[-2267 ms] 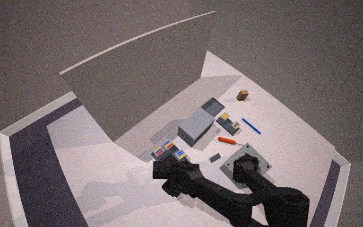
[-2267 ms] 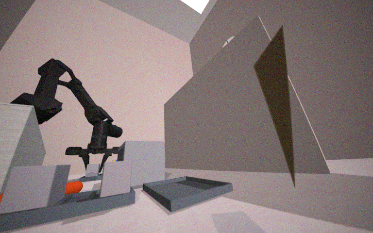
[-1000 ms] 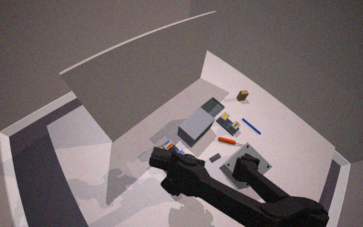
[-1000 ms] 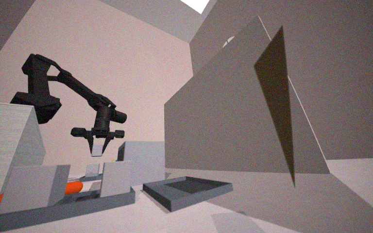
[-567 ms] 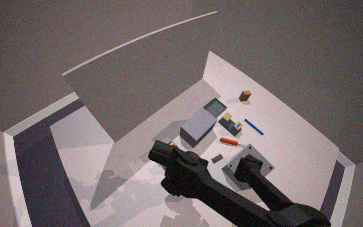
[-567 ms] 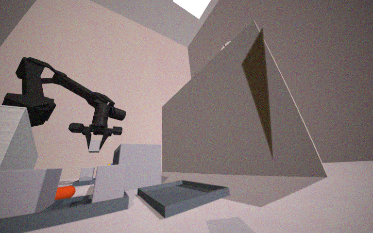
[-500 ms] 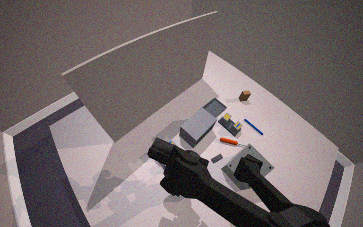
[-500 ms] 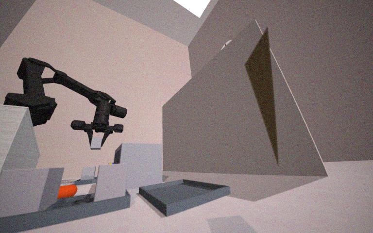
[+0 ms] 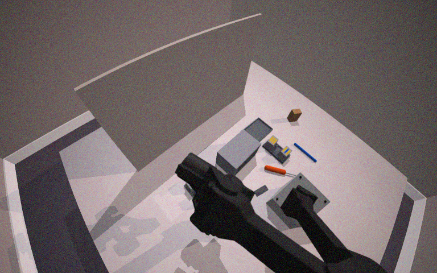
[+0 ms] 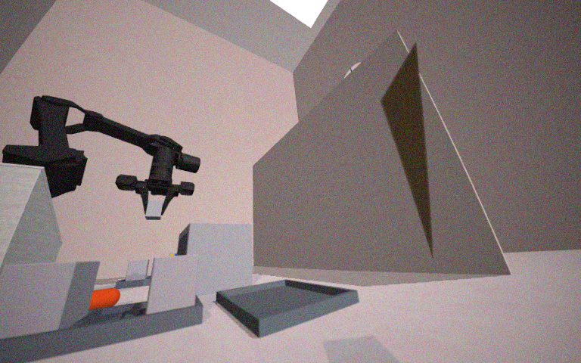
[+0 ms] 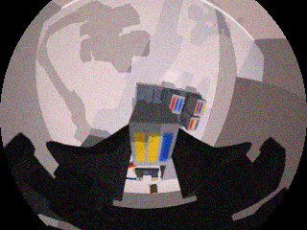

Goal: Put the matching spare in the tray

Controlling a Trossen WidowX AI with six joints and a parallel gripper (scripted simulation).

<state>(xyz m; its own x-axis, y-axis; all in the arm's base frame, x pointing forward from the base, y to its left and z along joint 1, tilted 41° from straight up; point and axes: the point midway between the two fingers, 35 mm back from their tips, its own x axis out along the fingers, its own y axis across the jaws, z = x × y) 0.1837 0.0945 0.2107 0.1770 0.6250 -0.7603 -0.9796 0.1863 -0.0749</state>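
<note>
My gripper is shut on a grey spare, holding it well above the table. Its label shows yellow, yellow and blue stripes in the wrist view. Below it, a dark rack has bare slots on the left and spares on the right with red and blue or red and yellow stripes among their labels. The shallow grey tray is empty. A large grey box stands beside it, between tray and gripper. I cannot make out the mounted unit's back code.
A dark holder with two label-topped units stands near the tray. An orange screwdriver, a blue pen and a brown block lie or stand around it. A small grey piece lies near the arm's base.
</note>
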